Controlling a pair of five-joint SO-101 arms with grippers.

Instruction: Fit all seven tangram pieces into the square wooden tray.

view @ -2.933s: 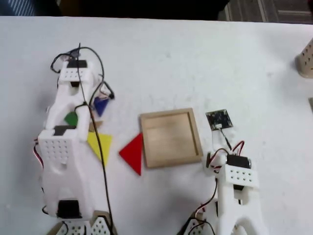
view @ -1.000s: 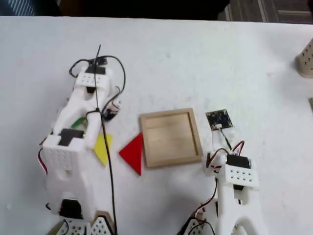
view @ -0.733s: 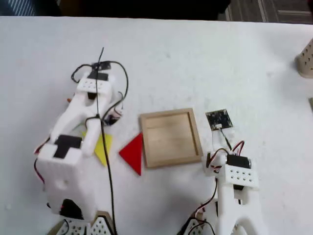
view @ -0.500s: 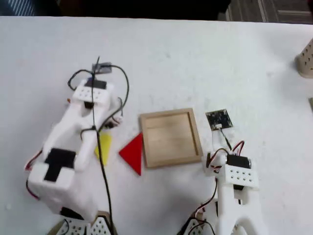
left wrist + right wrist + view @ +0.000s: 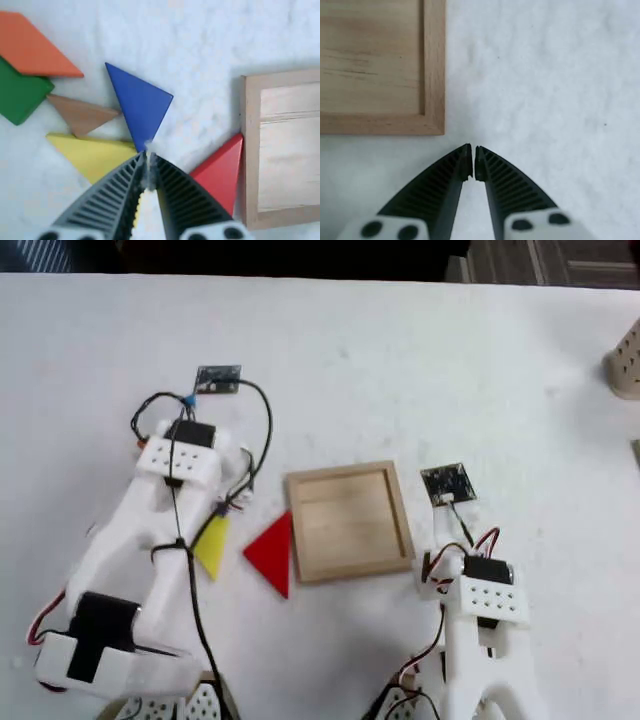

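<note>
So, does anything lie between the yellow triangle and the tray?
Yes. The red triangle lies on the table between the yellow triangle and the tray, touching the tray's rim.

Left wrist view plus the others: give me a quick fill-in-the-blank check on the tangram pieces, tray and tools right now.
The square wooden tray holds ____ pieces.
The triangle touching the tray's rim is coloured ____.
The orange parallelogram lies against a square coloured ____.
The left tool and right tool are both ____.
Missing words: no; red; green; shut.
</note>
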